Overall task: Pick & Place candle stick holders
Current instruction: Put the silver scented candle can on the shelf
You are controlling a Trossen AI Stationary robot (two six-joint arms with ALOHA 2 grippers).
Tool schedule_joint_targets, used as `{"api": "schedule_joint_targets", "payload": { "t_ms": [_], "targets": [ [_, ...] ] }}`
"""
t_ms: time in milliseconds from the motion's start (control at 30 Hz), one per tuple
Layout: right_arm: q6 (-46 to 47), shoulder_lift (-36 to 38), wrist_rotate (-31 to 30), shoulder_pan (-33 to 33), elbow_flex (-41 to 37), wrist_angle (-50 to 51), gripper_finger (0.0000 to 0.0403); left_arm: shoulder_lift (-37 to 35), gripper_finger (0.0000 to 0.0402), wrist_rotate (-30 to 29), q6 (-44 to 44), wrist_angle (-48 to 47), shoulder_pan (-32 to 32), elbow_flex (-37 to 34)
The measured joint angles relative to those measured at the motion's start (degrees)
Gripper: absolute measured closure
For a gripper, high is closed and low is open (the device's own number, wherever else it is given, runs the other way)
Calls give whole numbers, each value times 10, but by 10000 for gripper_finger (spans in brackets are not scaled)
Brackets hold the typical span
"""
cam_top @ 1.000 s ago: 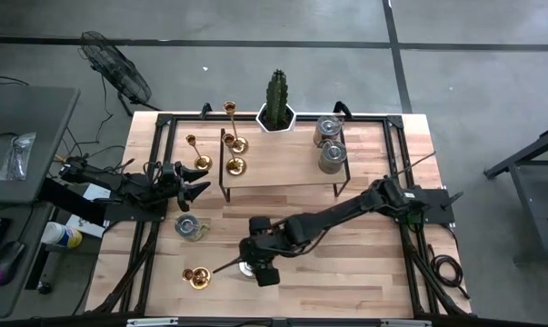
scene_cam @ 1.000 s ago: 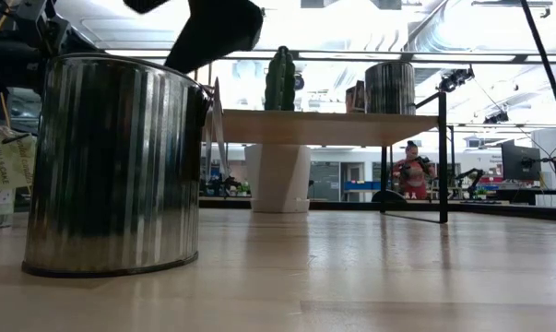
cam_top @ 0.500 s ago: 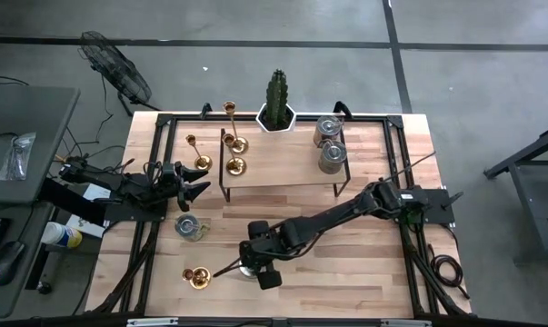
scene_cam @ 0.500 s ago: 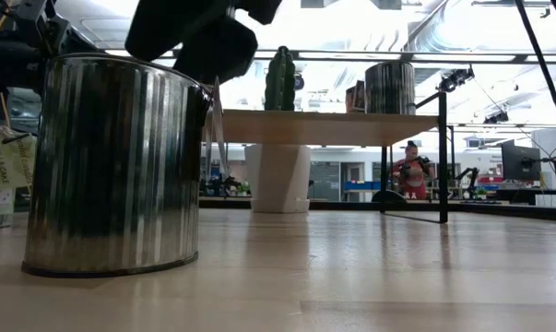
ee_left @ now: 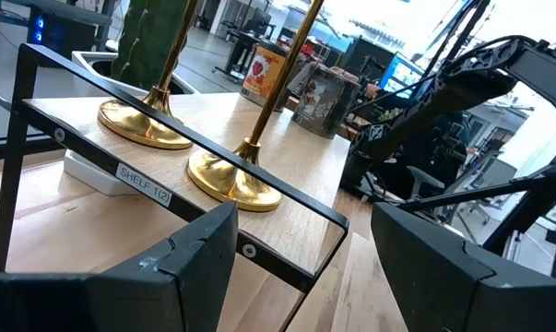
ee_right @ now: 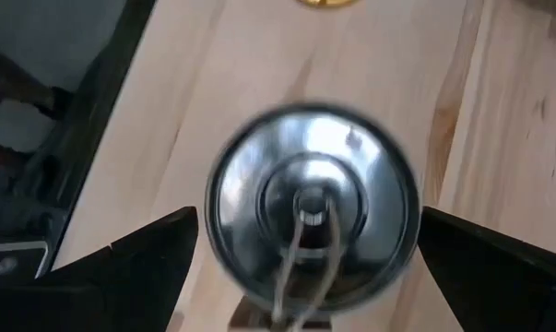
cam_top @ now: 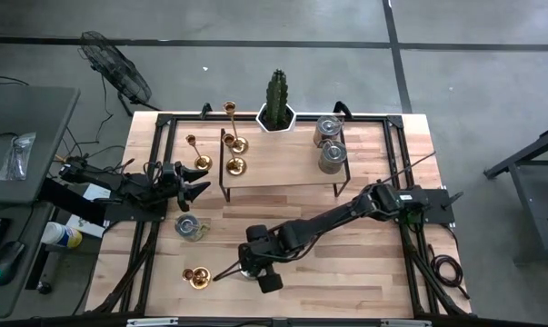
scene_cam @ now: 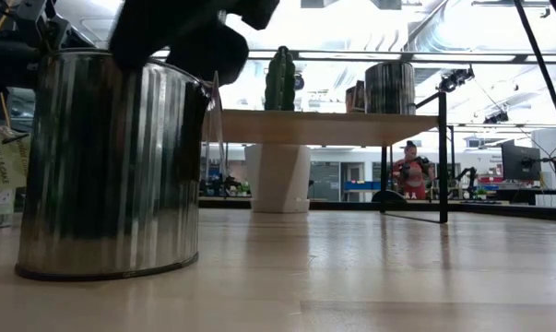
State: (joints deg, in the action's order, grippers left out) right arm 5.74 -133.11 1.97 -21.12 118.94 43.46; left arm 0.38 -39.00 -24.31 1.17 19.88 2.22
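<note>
Right gripper (cam_top: 248, 263) poised low in the lower middle of the high view, directly over a silver tin (ee_right: 310, 207), fingers (ee_right: 121, 258) spread wide to either side of its round lid and not touching it. Placed so, seemingly, for a straight drop onto the tin, though the task names the gold holders, not the tins; possibly clearing it out of the way, which cannot be confirmed. Left gripper (cam_top: 194, 185) parked at the left of the frame, just beside the black-framed shelf (cam_top: 283, 177), fingers (ee_left: 167, 267) apart with nothing between them, aimed at two tall candle holders (ee_left: 233, 175) standing upright on the shelf, likely already set there. Another short candle holder (cam_top: 197, 277) alone on the surface at lower left, near the right gripper, apparently yet to be moved. One more small holder (cam_top: 195, 154) upright left of the shelf. Second tin (cam_top: 190, 226) near the left arm; two more tins (cam_top: 330, 145) on the shelf's right end beside a cactus (cam_top: 276, 98). In the low view, tin (scene_cam: 107, 166) filling the left side, gripper above it cut off by the top edge. Tin in the right wrist view blurred; handle detail hard to read.
</note>
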Motion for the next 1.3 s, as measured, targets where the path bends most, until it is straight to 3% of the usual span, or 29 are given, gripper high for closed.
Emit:
{"api": "schedule_joint_targets", "payload": {
  "t_ms": [967,1300],
  "targets": [
    [0,-41,10,-5,0,-56,10,0,156,0,0,0,0,0],
    [0,-41,4,-9,0,-56,49,0,156,0,0,0,0,0]
  ]
}}
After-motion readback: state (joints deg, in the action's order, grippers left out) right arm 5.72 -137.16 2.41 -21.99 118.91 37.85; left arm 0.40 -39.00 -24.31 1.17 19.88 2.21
